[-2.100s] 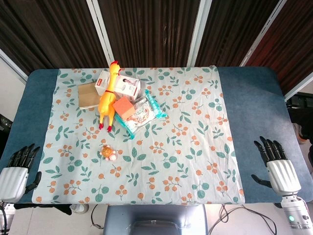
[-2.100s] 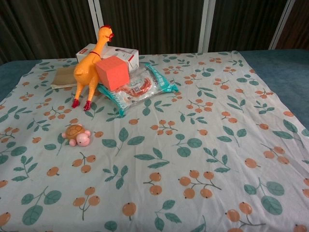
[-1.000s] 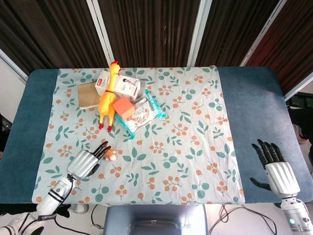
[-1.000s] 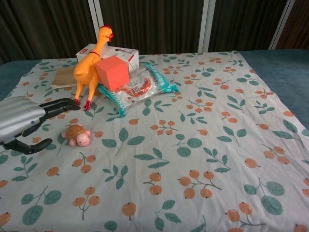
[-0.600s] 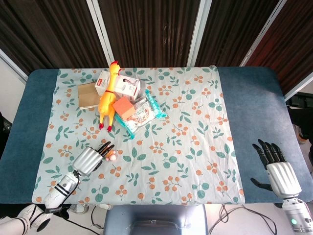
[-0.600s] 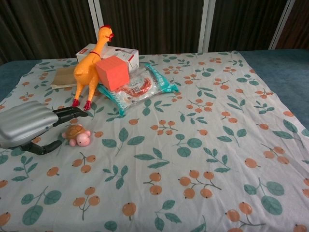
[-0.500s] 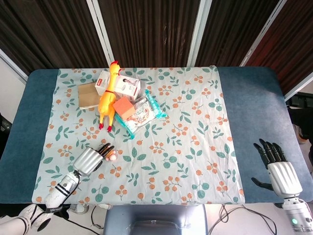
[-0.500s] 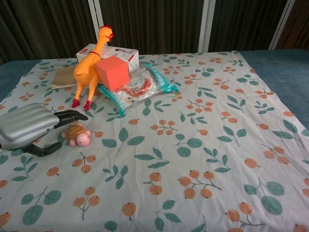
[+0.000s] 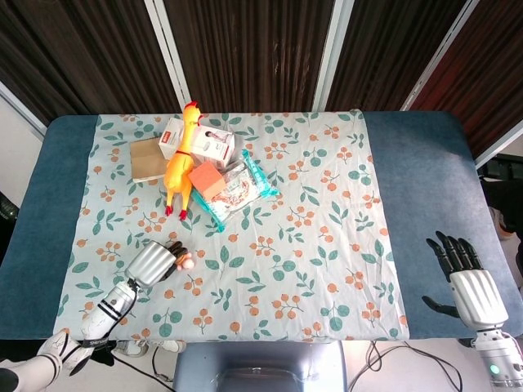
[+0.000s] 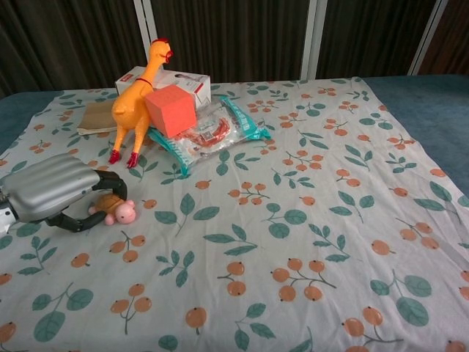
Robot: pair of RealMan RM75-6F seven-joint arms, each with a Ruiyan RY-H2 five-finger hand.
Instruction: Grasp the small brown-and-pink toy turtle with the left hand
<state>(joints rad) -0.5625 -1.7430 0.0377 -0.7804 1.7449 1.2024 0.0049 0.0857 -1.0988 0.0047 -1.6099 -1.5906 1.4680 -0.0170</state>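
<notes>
- Your left hand (image 10: 55, 192) lies low on the cloth (image 9: 327, 245) near the front-left of the table (image 9: 425, 180), its dark fingers (image 10: 108, 183) curled over the turtle (image 10: 117, 209).
- The turtle sits on the cloth with its brown shell mostly under your fingers and the thumb hooked below it; only the pink head pokes out to the right. It looks wrapped, but you cannot tell from either view whether it is gripped firmly.
- Your right hand (image 9: 467, 287) hangs at the front-right edge of the table, over the blue cover, with its fingers spread and holding nothing.
- The table wears a blue cover, and a pale cloth printed with green leaves and orange berries lies over its middle, lightly creased.
- At the back left a yellow rubber chicken (image 10: 135, 103) stands against an orange block (image 10: 171, 110); a white box (image 10: 187, 82) lies behind them, a flat brown packet (image 10: 95, 117) to the left, and a teal-edged snack bag (image 10: 212, 136) to the right.
- Behind the table hang dark curtains (image 9: 245, 49) split by pale upright posts (image 9: 333, 49).
</notes>
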